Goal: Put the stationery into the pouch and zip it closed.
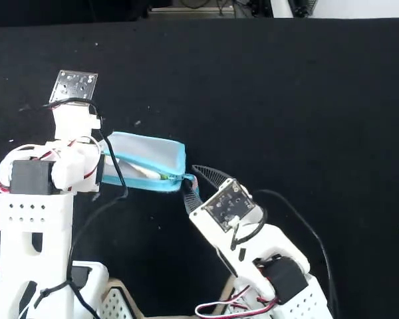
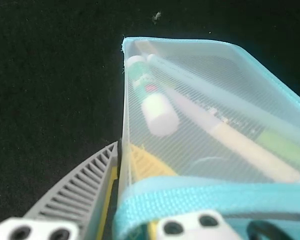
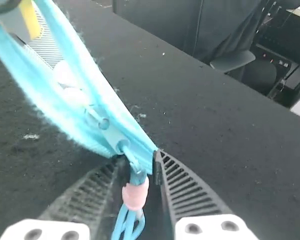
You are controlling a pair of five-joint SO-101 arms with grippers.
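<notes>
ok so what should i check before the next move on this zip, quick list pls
1. Stationery inside: ok. The glue stick and a pen lie behind the mesh of the pouch.
2. Left gripper hold: ok, shut on the pouch end.
3. Right gripper hold: not yet, still closing on the zip pull at the opposite corner.
4. Pouch stretched between the two arms: ok, seen in the high view.
5. Zip fully closed: not yet. The slider sits near the corner, and the rest of the zip line is open.
</notes>
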